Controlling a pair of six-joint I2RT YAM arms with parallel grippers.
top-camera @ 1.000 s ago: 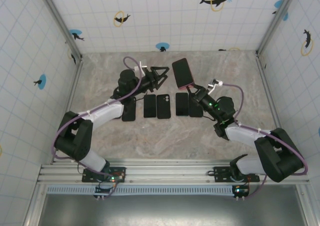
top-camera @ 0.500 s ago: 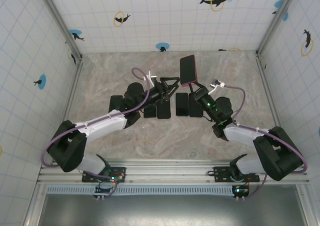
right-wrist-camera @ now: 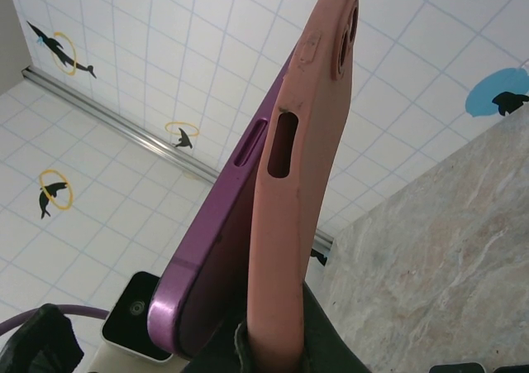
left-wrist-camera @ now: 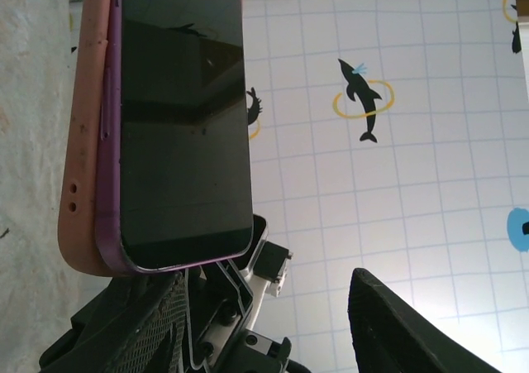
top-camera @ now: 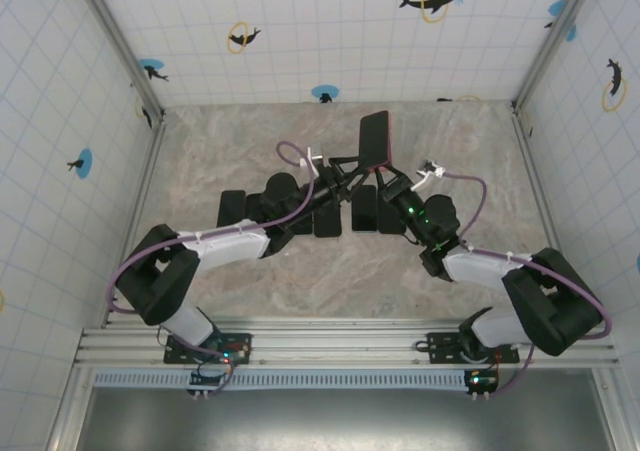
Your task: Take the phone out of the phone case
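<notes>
While right jaws clench pink case (right-wrist-camera: 297,224) over marble tabletop (top-camera: 300,281), left jaws parted, tiled walls (top-camera: 330,31).

Each arm is built of glossy black rounded joint housings (top-camera: 160,281) and white link shells (top-camera: 225,239). A purple cable (top-camera: 292,152) trails loosely along each arm to a small white connector (top-camera: 434,167) by the wrist. Green lights (top-camera: 422,211) glow on the right arm (top-camera: 485,263). The black base mounts (top-camera: 205,349) carry tiny lit dots. The left gripper (left-wrist-camera: 264,275) has matte black fingers (left-wrist-camera: 397,323), one of them cross-hatched.
</notes>
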